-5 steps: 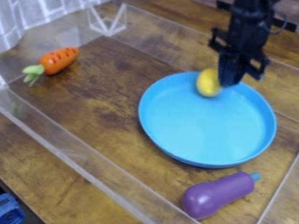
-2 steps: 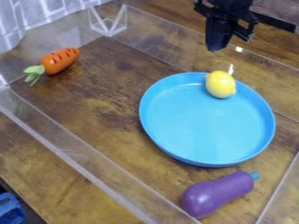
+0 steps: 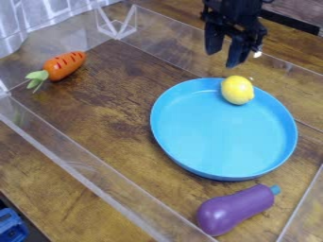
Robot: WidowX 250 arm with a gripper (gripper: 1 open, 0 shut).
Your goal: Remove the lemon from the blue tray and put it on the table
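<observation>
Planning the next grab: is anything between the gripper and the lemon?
Nothing visible. The gripper hangs open above and behind the lemon, which sits at the far rim of the blue tray, with only open air between them.

One lemon (image 3: pixel 236 90) lies in the scene, and it is the only yellow fruit. There is one blue tray (image 3: pixel 209 142), round and shallow. One orange carrot (image 3: pixel 56 67) with a green top can be counted, and one purple eggplant (image 3: pixel 236 209). All four items sit on a single wooden table (image 3: pixel 113 104), which is enclosed by clear acrylic walls (image 3: pixel 51 142). One gripper (image 3: pixel 235 59) is present, carried by one dark robot arm.
</observation>
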